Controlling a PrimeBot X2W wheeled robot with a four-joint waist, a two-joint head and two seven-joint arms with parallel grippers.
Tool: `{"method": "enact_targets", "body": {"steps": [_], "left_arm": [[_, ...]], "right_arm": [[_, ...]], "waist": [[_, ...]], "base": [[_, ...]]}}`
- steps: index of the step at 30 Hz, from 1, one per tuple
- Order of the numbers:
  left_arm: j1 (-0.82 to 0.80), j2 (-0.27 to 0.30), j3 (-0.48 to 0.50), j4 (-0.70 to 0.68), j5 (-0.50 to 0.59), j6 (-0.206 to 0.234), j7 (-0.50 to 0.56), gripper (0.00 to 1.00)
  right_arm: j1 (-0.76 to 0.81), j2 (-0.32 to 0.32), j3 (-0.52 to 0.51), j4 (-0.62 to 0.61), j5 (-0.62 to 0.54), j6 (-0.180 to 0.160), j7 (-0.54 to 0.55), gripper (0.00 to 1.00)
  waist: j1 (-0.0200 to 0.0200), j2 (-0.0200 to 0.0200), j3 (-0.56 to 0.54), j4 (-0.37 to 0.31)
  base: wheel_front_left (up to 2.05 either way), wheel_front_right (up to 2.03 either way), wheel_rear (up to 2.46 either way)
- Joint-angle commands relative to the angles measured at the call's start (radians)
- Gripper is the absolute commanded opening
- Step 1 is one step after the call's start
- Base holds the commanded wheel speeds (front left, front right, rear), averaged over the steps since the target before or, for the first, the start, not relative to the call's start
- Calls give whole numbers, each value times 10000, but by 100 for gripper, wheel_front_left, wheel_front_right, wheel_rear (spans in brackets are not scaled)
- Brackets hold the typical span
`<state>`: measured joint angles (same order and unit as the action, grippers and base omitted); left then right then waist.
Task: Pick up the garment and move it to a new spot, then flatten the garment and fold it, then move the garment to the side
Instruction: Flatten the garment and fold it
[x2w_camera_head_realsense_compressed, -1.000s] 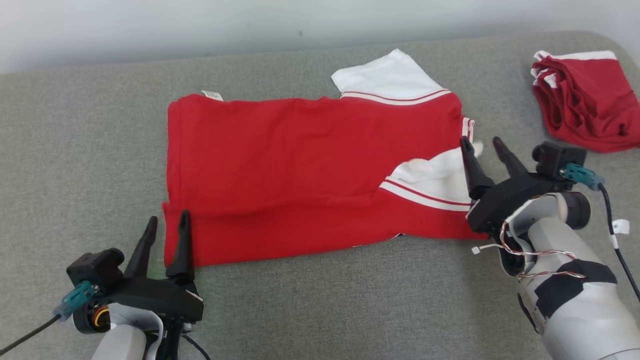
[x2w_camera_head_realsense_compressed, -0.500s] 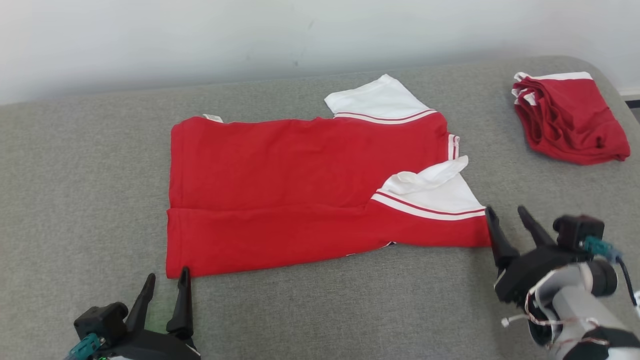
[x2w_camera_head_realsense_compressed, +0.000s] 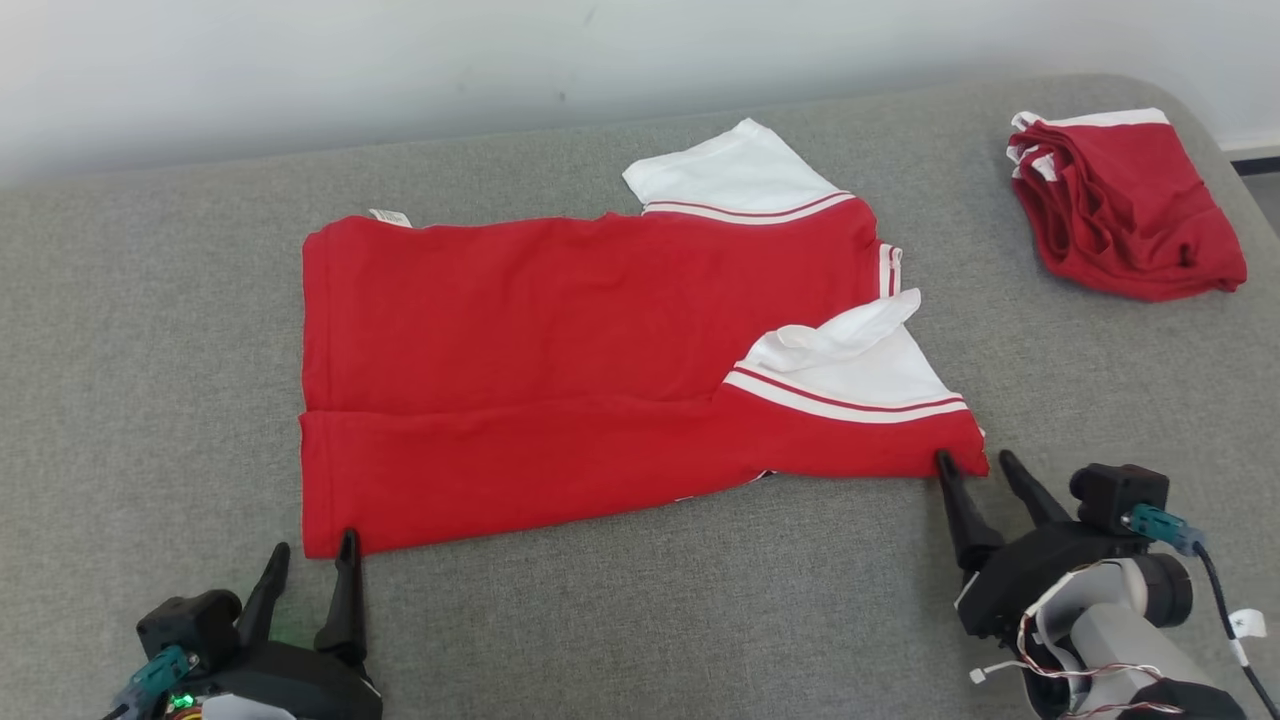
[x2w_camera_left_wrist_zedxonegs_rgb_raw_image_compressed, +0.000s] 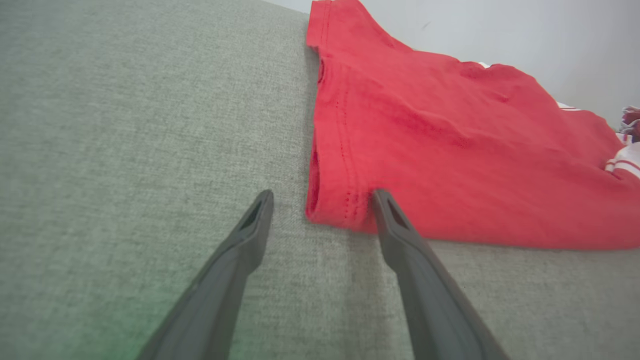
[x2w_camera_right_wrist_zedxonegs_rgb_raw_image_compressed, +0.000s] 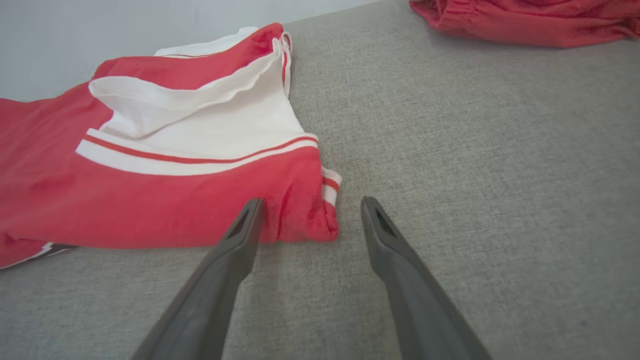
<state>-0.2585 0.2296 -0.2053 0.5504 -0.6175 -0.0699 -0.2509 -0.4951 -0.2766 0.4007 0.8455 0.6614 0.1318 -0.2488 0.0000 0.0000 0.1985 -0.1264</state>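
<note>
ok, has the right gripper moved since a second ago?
Yes. Against the garment, the right gripper pulled back toward the robot, from the white sleeve to the garment's near right corner.

Just ahead of the black left fingers (x2w_camera_head_realsense_compressed: 347, 590) the garment (x2w_camera_head_realsense_compressed: 520, 340) is bright red; its sleeves (x2w_camera_head_realsense_compressed: 730, 170) are white, each edged by a thin red stripe between white bands (the little label (x2w_camera_head_realsense_compressed: 390, 216) is white too). Far beyond the black right fingers (x2w_camera_head_realsense_compressed: 958, 510) a second bundle (x2w_camera_head_realsense_compressed: 1130, 210) is red with white trim. The surface (x2w_camera_head_realsense_compressed: 150, 350) is grey weave.
</note>
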Motion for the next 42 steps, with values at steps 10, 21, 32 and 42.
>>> {"method": "enact_targets", "body": {"steps": [10,21,32,42], "left_arm": [[-348,-136,-114,983,-59,-174,-94,0],[971,-475,306,-65,16,-163,-146,0],[2525,-631,459,-1189,245,73,-143,0],[3053,-742,325,-1388,516,156,-144,100]], "right_arm": [[-204,308,155,563,-93,-29,-80,0],[1245,-134,-392,-641,-354,-29,-165,0],[3374,-268,-1446,-2399,-871,-29,268,0],[4849,303,-2901,-4279,-1797,-29,1416,100]], "waist": [[0,0,-173,137],[0,0,-1130,339],[0,0,-1434,379],[0,0,-1528,518]], "base": [[0,0,0],[0,0,0],[0,0,0],[0,0,0]]}}
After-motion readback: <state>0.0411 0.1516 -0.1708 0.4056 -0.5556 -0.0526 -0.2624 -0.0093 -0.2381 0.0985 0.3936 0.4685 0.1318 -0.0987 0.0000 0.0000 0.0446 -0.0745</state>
